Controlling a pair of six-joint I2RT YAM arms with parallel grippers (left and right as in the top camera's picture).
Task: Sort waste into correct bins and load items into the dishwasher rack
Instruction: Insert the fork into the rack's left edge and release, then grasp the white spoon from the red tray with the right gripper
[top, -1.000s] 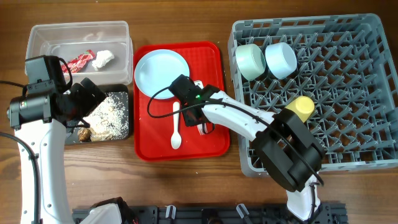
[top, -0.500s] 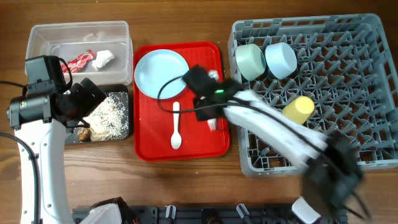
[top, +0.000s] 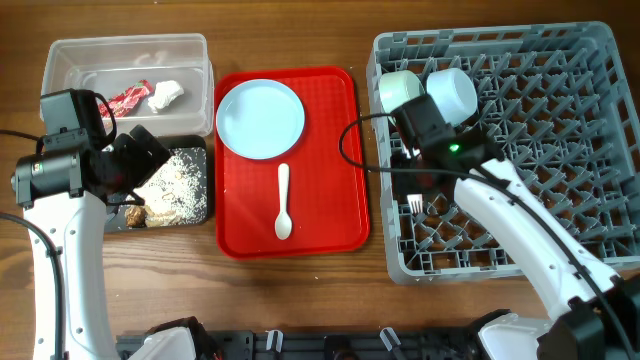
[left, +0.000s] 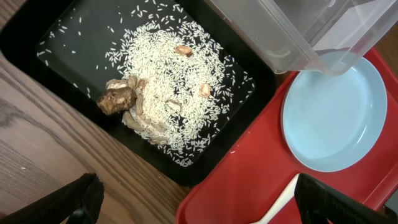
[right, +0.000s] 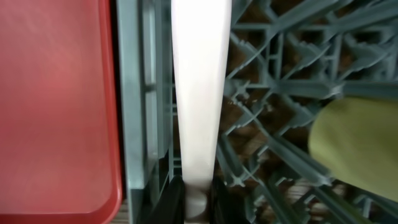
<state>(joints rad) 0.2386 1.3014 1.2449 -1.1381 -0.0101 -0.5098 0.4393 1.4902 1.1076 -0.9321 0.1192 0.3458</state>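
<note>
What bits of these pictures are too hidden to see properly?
- Yellow cup: cut off by the right wrist view's edge; unseen overhead, likely under the right arm.
- Fork: right wrist shows only its handle; overhead, its tines are tiny.
- Mint green bowl: partly behind the right arm overhead.
- Left tool: only fingertips show, at the left wrist view's bottom edge.

The whole scene sat on a wooden desk (top: 300, 290) of warm mid-brown, its darker grain streaks running left to right in the overhead view. From the left wrist camera the same wood showed close up, with fine lines and a dark seam crossing it diagonally. A black rail (top: 330, 345) ran along the desk's near edge. Light fell evenly, leaving soft, faint shadows.
</note>
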